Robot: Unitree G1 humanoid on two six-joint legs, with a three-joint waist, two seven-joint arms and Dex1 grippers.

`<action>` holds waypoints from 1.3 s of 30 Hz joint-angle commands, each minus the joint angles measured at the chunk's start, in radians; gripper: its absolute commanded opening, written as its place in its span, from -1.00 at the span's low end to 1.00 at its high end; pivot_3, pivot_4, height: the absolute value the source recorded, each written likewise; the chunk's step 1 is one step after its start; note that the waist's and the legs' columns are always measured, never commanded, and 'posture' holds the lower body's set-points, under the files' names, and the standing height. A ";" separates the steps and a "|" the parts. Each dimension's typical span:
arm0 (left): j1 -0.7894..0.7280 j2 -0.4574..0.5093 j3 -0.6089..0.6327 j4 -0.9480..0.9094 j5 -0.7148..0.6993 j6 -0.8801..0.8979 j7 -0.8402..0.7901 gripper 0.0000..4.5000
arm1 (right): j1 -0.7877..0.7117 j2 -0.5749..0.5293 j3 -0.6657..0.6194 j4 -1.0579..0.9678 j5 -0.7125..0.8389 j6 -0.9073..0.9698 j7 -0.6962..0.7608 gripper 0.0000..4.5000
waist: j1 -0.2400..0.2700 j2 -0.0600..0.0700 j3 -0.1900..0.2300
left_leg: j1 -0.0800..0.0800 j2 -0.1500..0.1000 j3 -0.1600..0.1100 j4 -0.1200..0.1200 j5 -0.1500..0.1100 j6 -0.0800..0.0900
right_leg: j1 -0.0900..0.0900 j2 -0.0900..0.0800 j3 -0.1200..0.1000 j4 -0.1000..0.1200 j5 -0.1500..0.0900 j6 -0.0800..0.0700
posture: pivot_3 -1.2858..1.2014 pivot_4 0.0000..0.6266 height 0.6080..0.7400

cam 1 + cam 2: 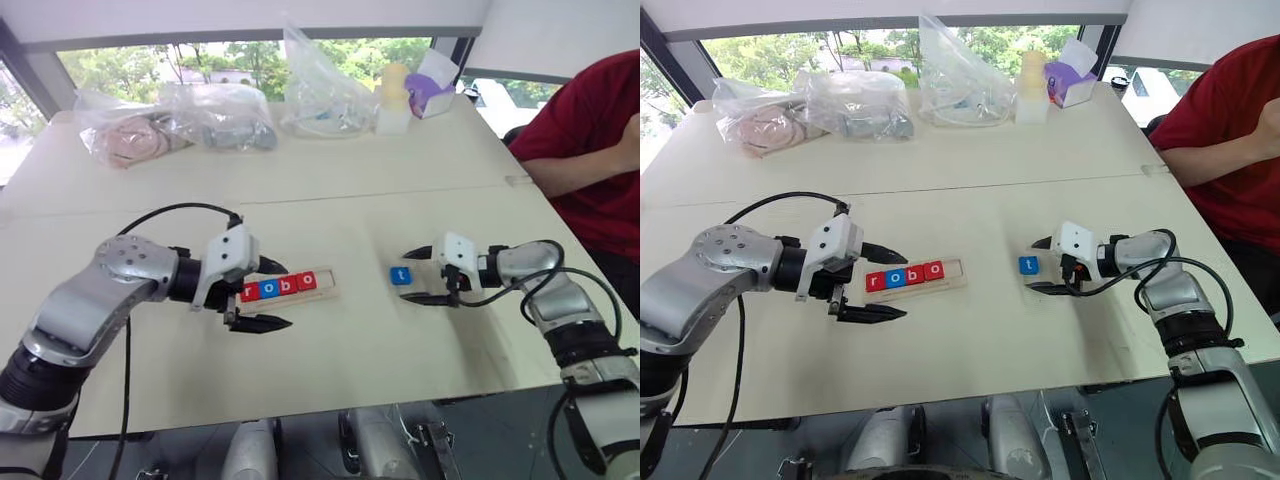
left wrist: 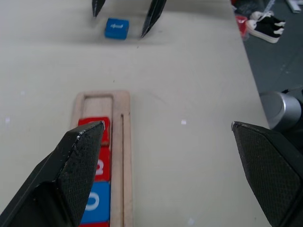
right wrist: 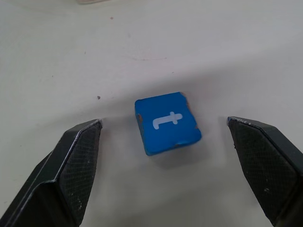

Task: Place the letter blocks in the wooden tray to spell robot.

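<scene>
Wooden tray (image 1: 322,287): lying flat on the pale table (image 1: 330,205), long side running across the robot's front. It is holding four letter blocks in a row from its left end, red r (image 1: 249,292), blue o (image 1: 269,289), red b (image 1: 288,286) and red o (image 1: 306,282), touching one another. The slot at its right end is standing empty, evidently kept for the last letter.

Blue t block (image 3: 167,122): lying flat on the bare table, letter side up, well apart from the tray and off its right end. It is the one block not yet in the tray.

Right gripper (image 1: 425,277): hanging low over the table with its two black fingers spread wide and gripping nothing. The t block is sitting just ahead of the fingertips, roughly centred on the gap between them, touching neither; this is looking like a line-up for a pinch.

Left gripper (image 1: 268,296): likewise spread wide and empty, one finger behind the tray and the other in front of it at the left end, over the r block. It is not touching the tray; probably waiting there to steady it.

Background: clear plastic bags (image 1: 175,125) lying along the far edge of the table; a person in a red sleeve (image 1: 585,135) sitting at the right.
</scene>
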 commanded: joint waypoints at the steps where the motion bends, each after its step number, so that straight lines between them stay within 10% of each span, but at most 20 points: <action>1: 0.021 0.024 0.033 -0.033 0.002 0.003 0.016 1.00 | -0.049 0.021 0.008 0.115 -0.024 -0.074 0.034 0.94 | 0.000 0.000 0.000 | 0.000 0.000 0.000 0.000 0.000 0.000 | 0.000 0.000 0.000 0.000 0.000 0.000 | 0.03 -0.52 0.97; 5: 0.049 0.048 0.052 -0.039 -0.001 0.005 0.022 1.00 | -0.084 0.053 0.008 0.197 -0.027 -0.136 0.061 0.56 | -0.002 0.000 0.000 | 0.002 0.000 0.000 0.001 0.000 0.000 | 0.002 0.000 0.000 0.000 0.000 -0.001 | 0.03 -0.52 0.97; 10: 0.086 0.072 0.072 -0.013 0.011 -0.019 0.024 1.00 | -0.090 0.063 0.004 0.205 -0.021 -0.134 0.096 -0.49 | -0.001 0.000 0.000 | 0.012 0.000 0.002 -0.001 0.000 0.000 | 0.009 0.000 0.002 0.001 -0.002 -0.004 | 0.03 -0.52 0.97; 22: 0.145 0.070 0.129 0.098 0.027 -0.074 0.025 1.00 | -0.214 0.237 0.034 -0.021 0.022 0.229 0.021 -0.48 | 0.001 0.000 0.000 | 0.013 0.001 0.004 -0.002 0.000 0.000 | 0.007 0.000 0.003 0.006 -0.001 -0.003 | 0.03 -0.52 0.97; 39: 0.184 0.048 0.151 0.053 0.022 -0.053 0.094 1.00 | -0.297 0.323 0.182 0.068 -0.106 0.146 0.064 -0.48 | -0.001 0.001 0.000 | 0.012 0.001 0.004 -0.002 0.000 0.000 | 0.006 -0.001 0.003 0.005 -0.002 -0.003 | 0.03 -0.52 0.97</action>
